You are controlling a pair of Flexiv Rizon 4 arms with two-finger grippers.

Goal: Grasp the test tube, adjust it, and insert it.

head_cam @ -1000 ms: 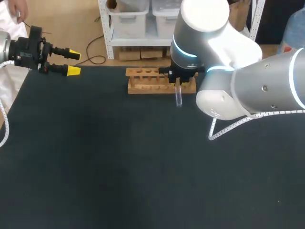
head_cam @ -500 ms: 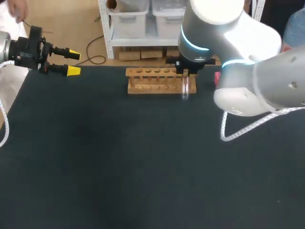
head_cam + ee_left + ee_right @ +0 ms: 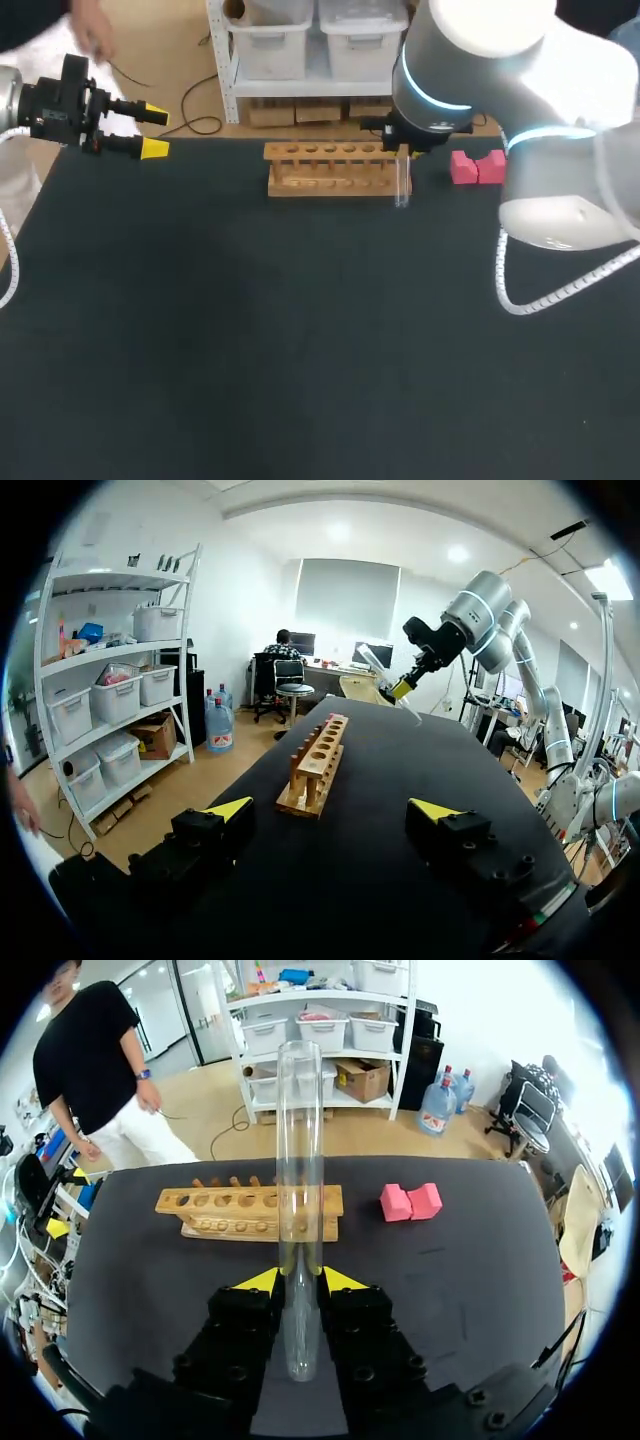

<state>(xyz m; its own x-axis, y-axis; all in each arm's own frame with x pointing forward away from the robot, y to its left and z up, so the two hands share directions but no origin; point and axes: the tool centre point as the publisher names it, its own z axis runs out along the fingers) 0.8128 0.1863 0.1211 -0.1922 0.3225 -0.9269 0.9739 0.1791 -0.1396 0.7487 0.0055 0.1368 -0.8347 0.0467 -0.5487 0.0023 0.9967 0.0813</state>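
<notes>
Test tube (image 3: 299,1160) at rack (image 3: 230,1222) end

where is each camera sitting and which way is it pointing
Head view: fixed above and behind the robot, looking down on the table; left gripper at left, right arm at right.
Left wrist view: on the left wrist, facing along its open fingers to the wooden rack and right arm.
Right wrist view: on the right wrist, facing the table past the right gripper, shut on the test tube.
All three show rack and tube.
</notes>
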